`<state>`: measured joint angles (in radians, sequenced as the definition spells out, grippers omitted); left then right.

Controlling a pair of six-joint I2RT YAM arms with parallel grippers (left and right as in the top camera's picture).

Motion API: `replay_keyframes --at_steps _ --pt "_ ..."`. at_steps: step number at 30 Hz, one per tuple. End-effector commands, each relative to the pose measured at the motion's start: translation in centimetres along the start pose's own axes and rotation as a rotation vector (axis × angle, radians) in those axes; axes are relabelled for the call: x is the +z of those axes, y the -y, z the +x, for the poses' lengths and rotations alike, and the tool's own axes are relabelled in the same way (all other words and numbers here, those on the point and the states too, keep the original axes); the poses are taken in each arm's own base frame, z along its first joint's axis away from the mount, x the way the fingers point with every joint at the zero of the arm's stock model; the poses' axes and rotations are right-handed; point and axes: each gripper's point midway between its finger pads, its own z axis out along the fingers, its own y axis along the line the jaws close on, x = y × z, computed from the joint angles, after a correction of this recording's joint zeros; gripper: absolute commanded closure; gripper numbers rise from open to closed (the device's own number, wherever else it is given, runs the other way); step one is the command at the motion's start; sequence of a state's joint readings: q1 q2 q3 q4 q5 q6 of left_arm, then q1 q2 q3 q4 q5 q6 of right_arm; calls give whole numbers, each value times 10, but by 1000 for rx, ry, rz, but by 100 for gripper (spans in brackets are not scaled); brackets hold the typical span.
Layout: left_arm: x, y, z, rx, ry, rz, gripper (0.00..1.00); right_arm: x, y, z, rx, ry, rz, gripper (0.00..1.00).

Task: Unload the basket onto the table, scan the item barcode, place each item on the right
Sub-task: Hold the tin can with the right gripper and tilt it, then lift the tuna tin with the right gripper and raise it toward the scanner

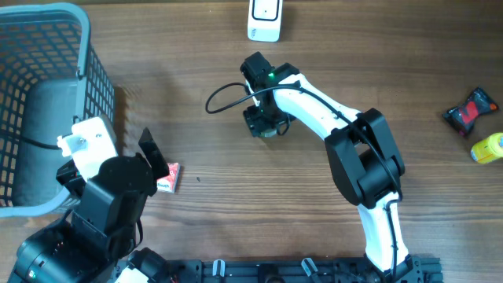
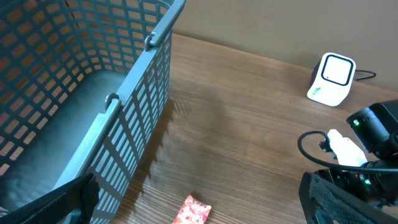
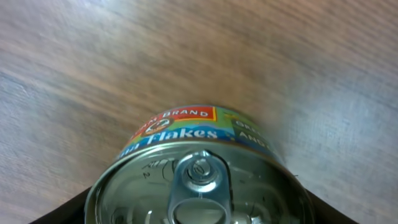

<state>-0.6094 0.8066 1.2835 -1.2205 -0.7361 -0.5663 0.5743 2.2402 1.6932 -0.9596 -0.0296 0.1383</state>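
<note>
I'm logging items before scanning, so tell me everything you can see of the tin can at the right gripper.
The can is a round metal tin, its silvery lid carrying a pull-tab ring. The wrapped label shows blue, green and red, reading "Brand" and "Flakes". It stands lid-up on the wooden table, flanked by the dark fingers of the right gripper; whether they press it is unclear. No barcode is visible.
</note>
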Motion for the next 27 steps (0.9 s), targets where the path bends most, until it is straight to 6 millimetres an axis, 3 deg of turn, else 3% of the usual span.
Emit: replay_keyframes --at_steps 1,10,18,27 --pt "1 -2 0 -11 5 -13 0 29 -3 30 28 -138 -26 34" --pt "1 -2 0 -15 5 -13 0 20 -28 50 53 -236 -171 39" --pt "1 -1 1 -15 3 -9 0 -6 -42 53 132 -302 -233 39" --pt "1 2 3 -15 -11 9 0 -35 -60 79 180 -450 -332 39"
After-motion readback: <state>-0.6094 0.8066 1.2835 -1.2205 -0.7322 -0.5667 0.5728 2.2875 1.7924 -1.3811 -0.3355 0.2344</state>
